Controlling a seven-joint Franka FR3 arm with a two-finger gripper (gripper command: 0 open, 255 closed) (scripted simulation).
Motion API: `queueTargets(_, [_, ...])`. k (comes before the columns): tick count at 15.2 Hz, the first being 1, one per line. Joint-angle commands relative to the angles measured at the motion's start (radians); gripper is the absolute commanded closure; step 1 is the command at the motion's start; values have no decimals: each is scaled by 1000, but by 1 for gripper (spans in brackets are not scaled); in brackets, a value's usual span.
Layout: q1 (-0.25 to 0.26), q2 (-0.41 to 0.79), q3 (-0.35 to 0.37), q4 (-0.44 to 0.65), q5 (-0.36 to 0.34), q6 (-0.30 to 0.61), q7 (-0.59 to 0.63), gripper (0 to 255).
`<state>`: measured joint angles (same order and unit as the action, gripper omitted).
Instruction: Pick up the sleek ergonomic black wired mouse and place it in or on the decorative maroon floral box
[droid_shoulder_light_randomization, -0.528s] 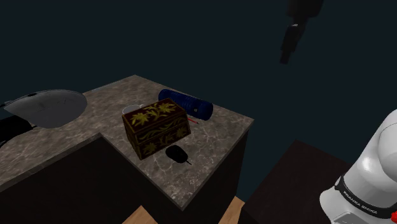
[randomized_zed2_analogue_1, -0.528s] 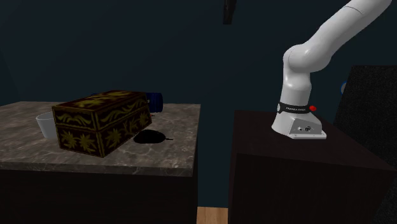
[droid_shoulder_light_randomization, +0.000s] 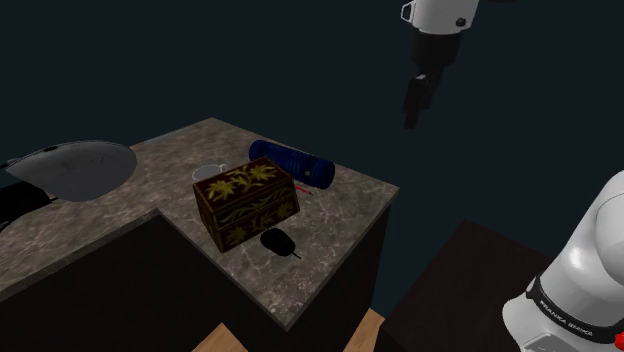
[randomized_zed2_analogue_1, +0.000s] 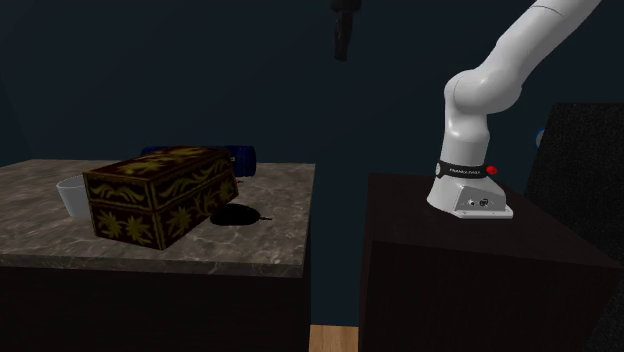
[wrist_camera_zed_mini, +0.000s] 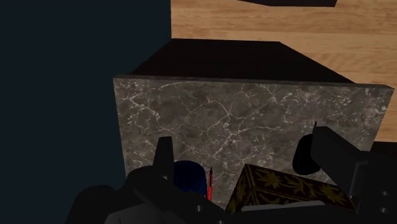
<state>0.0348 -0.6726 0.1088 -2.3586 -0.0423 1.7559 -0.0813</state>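
Mouse lies beside box; wrist view adds wooden floor.

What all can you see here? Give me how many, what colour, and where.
mouse: one, black, on the counter beside the box, toward the near edge
box: one, dark maroon with gold flowers, lid shut, mid-counter
cylinder: one, blue, lying behind the box
cup: one, white, partly hidden behind the box
stick: one, red, thin, by the cylinder
domed thing: one, grey, shoulder view's left
counter: one, grey marbled top, dark base
floor: wood, below
stand: one, dark
arm: one, white
gripper: one, black, open, empty, high above the counter
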Motion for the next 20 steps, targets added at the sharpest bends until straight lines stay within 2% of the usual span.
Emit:
queueTargets(1, [8,37,16,-26,15,62,21,0])
queueTargets(10, [36,286,91,-42,59,320,108,0])
queueTargets(20, [61,635,166,63,36,558,219,0])
